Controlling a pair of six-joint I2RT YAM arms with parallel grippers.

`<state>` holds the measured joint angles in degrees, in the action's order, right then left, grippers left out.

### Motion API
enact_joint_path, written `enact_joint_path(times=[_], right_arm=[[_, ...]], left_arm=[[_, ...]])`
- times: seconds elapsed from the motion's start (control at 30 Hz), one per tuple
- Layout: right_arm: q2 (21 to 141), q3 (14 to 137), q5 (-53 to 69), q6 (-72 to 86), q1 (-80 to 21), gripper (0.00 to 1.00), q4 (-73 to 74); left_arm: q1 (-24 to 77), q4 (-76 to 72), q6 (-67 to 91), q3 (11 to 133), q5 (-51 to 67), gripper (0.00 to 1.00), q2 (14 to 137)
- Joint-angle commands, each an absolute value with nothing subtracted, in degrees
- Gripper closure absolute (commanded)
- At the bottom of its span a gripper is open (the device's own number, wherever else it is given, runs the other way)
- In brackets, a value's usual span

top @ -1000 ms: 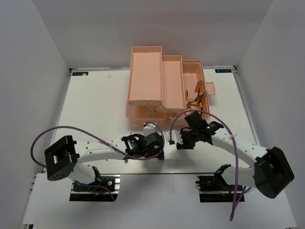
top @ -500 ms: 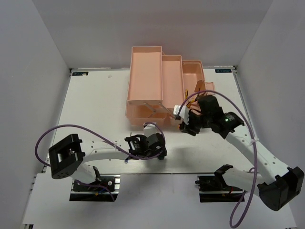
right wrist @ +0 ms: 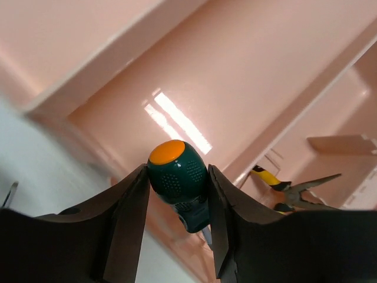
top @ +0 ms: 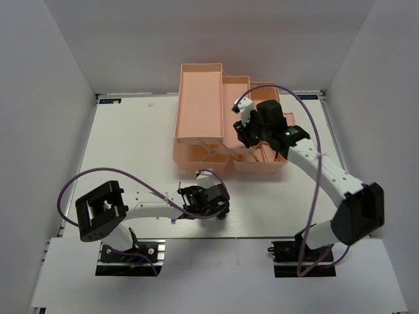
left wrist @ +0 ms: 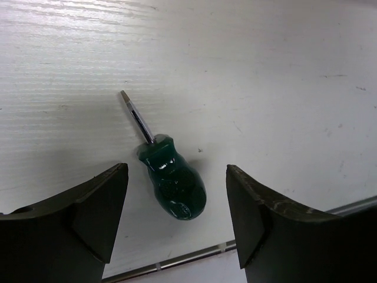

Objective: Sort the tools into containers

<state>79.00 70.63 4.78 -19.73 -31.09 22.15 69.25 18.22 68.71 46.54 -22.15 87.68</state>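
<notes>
1. Handling, loose screwdriver: judged light and rigid. Bulbous green handle is glossy, so probably slick under hard pads. Best taken across the widest part of the handle. Thin shaft judged a poor hold, likely to roll or pivot.
2. Position: lying flat on the white surface, close to its near edge. Tip points up-left in the left wrist view. Handle sits between the two fingers, touching neither.
3. Left hand: jaws spread wide, straddling the handle, nothing gripped.
4. Handling, held screwdriver: same stubby type, judged equally light and stiff. Short rounded handle leaves little margin, so could twist if pinched off-centre.
5. Right hand: closed on the green handle from both sides. Orange cap faces the wrist camera, shaft pointing away.
6. Position: held above the salmon-pink toolbox, over its stepped trays. Exact compartment underneath cannot be told.
7. Look: dark green handles, only the held one dimpled near the butt. Bright chrome shaft on the loose one, tip type too small to tell. Yellow-and-black pliers lying in a lower compartment of the box.
</notes>
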Motion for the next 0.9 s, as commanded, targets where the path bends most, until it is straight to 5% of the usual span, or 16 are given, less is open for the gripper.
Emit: enact_joint_path(times=[0.0, 0.07, 0.17, 0.2, 0.27, 0.43, 0.7, 0.87], right_arm=[[83.83, 76.2, 1.23, -11.34, -30.41, 1.0, 15.21], [85.94, 78.64, 2.19, -10.11, -30.15, 1.0, 14.67], [87.54, 80.24, 3.86, -8.36, -29.62, 0.56, 16.7], [87.02, 79.81, 4.3, -8.09, -29.18, 0.31, 16.26], [85.44, 77.45, 4.48, -8.09, -28.83, 0.16, 14.86], [79.11, 73.39, 5.54, -5.63, -25.32, 0.1, 14.41], [70.93, 66.8, -2.96, -0.62, -20.13, 0.1, 14.41], [67.6, 62.76, -1.15, 1.04, -16.01, 0.1, 15.03]], left_arm=[[69.61, 18.63, 71.02, 48.42, -25.13, 0.24, 87.98], [69.61, 19.24, 71.02, 48.95, -25.66, 0.24, 88.68], [70.14, 20.73, 71.54, 50.71, -25.66, 0.25, 91.22], [70.14, 20.74, 71.54, 50.71, -25.66, 0.26, 91.93], [70.14, 22.4, 71.54, 52.12, -25.66, 0.28, 94.12], [70.66, 23.12, 72.68, 53.53, -25.66, 0.36, 96.33], [72.25, 27.24, 73.21, 55.72, -26.72, 0.76, 96.86], [73.92, 29.79, 70.85, 57.74, -27.33, 0.9, 98.09]])
